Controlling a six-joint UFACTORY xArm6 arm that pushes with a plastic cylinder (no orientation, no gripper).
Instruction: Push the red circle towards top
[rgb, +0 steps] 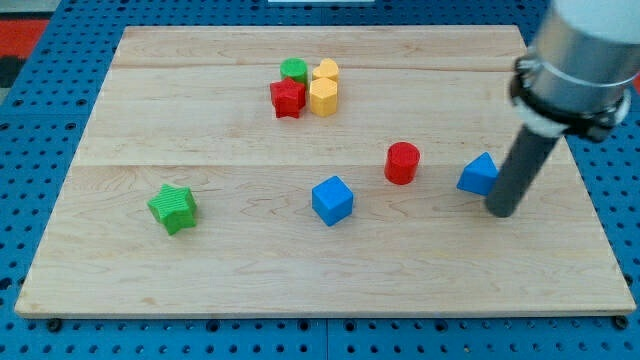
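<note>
Nearest the bottom edge of the wooden board (300, 290) the surface carries nothing; a little farther up sit the green star (173, 208) toward the bottom-left corner and the blue cube (332, 200) near the middle; my tip (501, 210) rests on the board by the right edge, touching or just beside the blue triangular block (479, 175), with nothing clamped, since the rod only pushes.

The red circle (402, 163) stands between the cube and that blue triangular block, apart from both, and well short of the top edge.

The risk, as I judge it: my tip lies to the circle's right, not below it, so a direct move would shove it leftward or drag the blue triangular block along; I need to come round underneath first.

Farther up, a cluster waits near the top edge: red star (287, 98), green block (294, 70), and two yellow blocks (324, 90); it lies up and left of the circle, so a skewed push could strike it.
</note>
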